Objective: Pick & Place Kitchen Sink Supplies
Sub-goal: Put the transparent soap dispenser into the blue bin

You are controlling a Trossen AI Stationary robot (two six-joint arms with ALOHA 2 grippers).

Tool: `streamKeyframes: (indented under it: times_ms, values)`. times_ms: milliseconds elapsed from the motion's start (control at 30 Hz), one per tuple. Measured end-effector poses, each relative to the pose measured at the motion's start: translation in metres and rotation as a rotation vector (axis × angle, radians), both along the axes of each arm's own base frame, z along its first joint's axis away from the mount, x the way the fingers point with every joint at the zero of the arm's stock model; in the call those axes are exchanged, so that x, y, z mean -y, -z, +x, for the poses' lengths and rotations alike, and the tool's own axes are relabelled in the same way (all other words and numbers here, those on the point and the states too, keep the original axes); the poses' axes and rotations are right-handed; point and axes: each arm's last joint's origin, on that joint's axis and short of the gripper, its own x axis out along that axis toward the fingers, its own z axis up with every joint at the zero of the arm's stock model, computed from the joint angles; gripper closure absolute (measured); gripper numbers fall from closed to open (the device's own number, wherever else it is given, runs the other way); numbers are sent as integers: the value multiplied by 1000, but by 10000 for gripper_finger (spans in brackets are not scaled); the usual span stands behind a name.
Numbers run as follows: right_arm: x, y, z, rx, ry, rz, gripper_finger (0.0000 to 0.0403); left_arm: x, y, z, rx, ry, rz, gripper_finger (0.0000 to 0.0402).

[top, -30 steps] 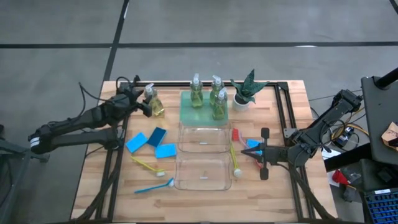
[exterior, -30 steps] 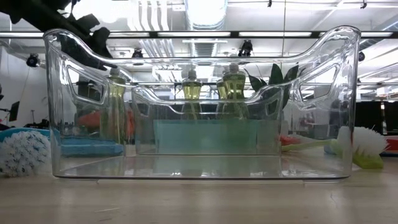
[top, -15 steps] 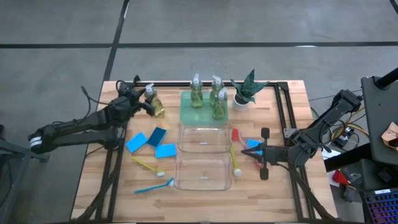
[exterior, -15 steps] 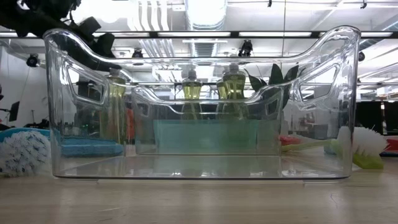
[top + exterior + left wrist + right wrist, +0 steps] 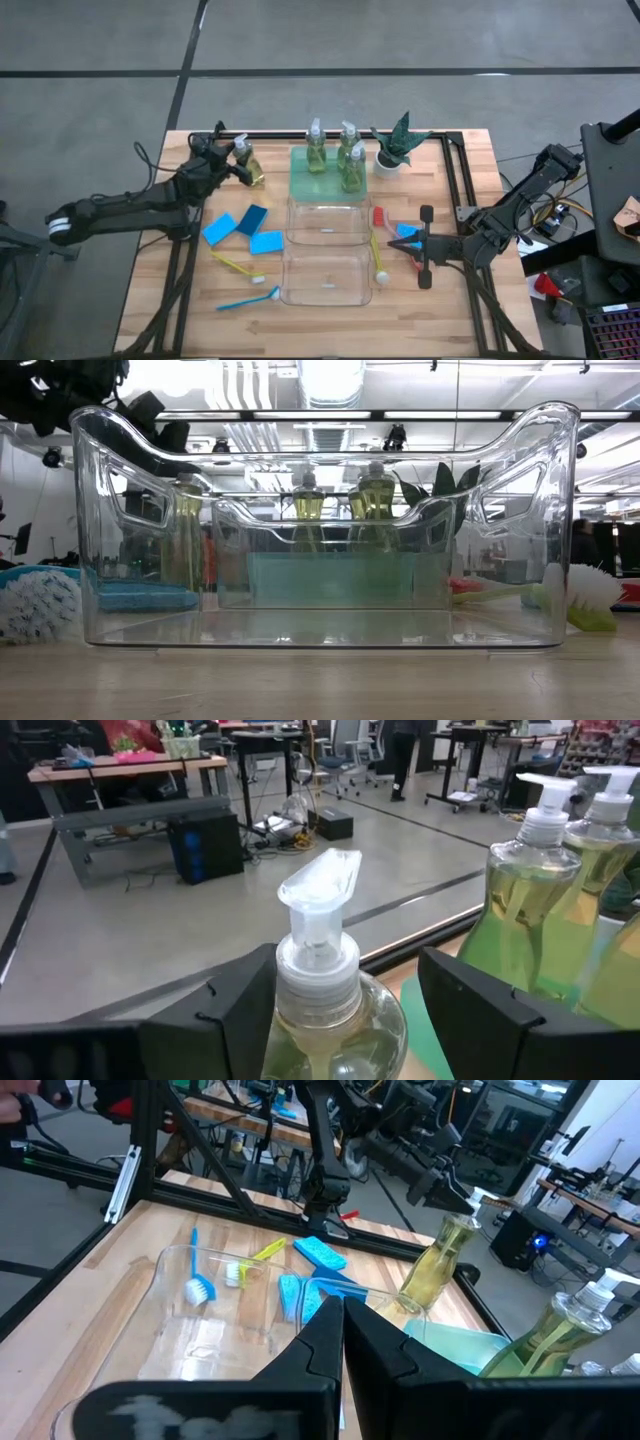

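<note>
1. The left gripper (image 5: 237, 166) is at the table's far left corner, its 2 fingers (image 5: 245, 1010) set apart on either side of a lone pump bottle (image 5: 247, 166). In the left wrist view the bottle's neck and pump stand upright in the gap, and each finger appears to stand a little off the body, so the grip does not look closed yet.
2. The bottle lies straight ahead of this gripper, already between the fingers, with its long axis vertical. Judged from that, the coming move needs only a squeeze across the body and then a lift, not more reach.
3. The other 3 bottles (image 5: 337, 155) stand on the green tray (image 5: 300, 185), to the right of the lone bottle and well apart from it.
4. The 2 clear bins (image 5: 326, 250) sit in the table's middle, both holding nothing.
5. 3 blue sponges (image 5: 240, 228) lie left of the bins, with a yellow brush (image 5: 238, 265) and a blue brush (image 5: 248, 298) nearer the front edge.
6. The right gripper (image 5: 408, 246) waits right of the bins, fingers together and holding nothing, beside a red brush (image 5: 379, 216) and another yellow one (image 5: 377, 262).
7. The left arm is far nearer the lone bottle.
</note>
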Motion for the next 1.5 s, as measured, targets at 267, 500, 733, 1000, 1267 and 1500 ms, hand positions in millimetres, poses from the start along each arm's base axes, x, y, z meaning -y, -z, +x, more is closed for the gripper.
streamKeyframes:
  times_ms: [267,500,733,1000,1267,1500]
  values:
    - [0,0,0,0,0,0,394,-1,0,0,2,-35,7,181]
    - [0,0,0,1,1,1,394,-2,2,1,-18,-70,6,203]
    - [1,0,1,2,8,4,394,-3,4,3,-36,-70,-1,247]
    - [1,2,3,-5,14,-1,394,-3,3,4,-16,-52,-3,301]
    - [1,2,3,-5,14,-2,394,-3,2,5,1,-25,4,301]
    - [1,2,3,-6,14,-2,394,-2,-11,8,107,58,24,303]
